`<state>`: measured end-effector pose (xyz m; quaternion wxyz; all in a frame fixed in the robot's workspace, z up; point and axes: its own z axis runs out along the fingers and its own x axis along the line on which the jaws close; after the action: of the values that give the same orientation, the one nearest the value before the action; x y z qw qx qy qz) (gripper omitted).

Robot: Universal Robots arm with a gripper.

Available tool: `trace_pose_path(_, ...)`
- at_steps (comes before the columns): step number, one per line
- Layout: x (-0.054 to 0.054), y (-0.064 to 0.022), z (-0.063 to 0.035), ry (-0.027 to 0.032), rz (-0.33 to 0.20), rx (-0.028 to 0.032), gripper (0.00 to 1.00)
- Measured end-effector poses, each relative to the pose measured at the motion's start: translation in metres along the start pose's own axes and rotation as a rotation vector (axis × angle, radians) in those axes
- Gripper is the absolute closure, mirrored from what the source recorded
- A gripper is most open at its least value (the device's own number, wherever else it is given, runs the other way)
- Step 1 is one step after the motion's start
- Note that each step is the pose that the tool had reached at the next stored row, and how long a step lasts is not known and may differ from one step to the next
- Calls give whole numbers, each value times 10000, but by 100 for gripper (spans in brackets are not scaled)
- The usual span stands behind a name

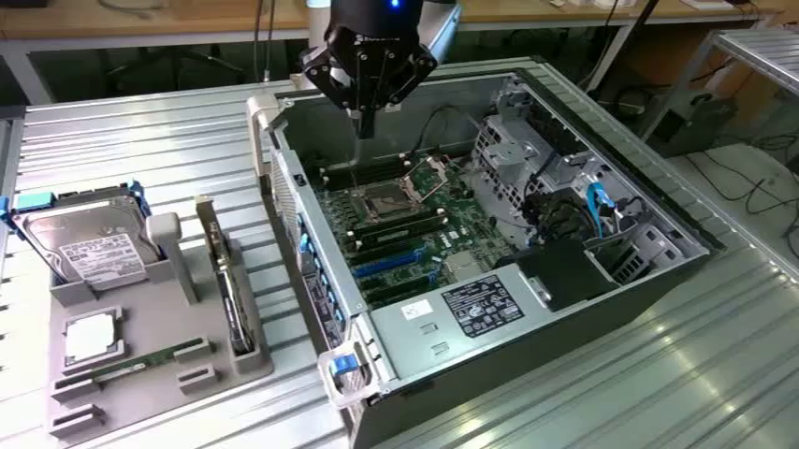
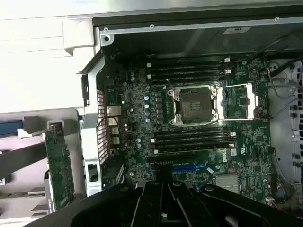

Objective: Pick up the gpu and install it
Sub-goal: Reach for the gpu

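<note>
**Q:** where's the gpu [image 1: 230, 285] vs the pincer [image 1: 363, 126] rn?

**A:** gpu's standing on edge in the gray holder tray [image 1: 150, 374] on the counter [image 1: 125, 140], at the exterior view's left of the open PC case [image 1: 631, 178]. pincer hangs over the motherboard [image 1: 413, 224] inside the case, well apart from the card. it's pressed together, pinching nothing.

Robotics lab or workshop: ribbed metal table [image 1: 138, 140], opened computer tower [image 1: 624, 157], wooden bench [image 1: 187, 21], trailing cables [image 1: 759, 185].
</note>
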<state>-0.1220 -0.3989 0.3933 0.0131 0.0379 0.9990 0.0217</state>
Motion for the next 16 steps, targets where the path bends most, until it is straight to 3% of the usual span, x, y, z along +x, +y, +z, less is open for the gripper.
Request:
trace_pose_path(13,0,0,0,0,0,0,89)
trace_pose_path(16,42,-26,-3,1,1,1,89)
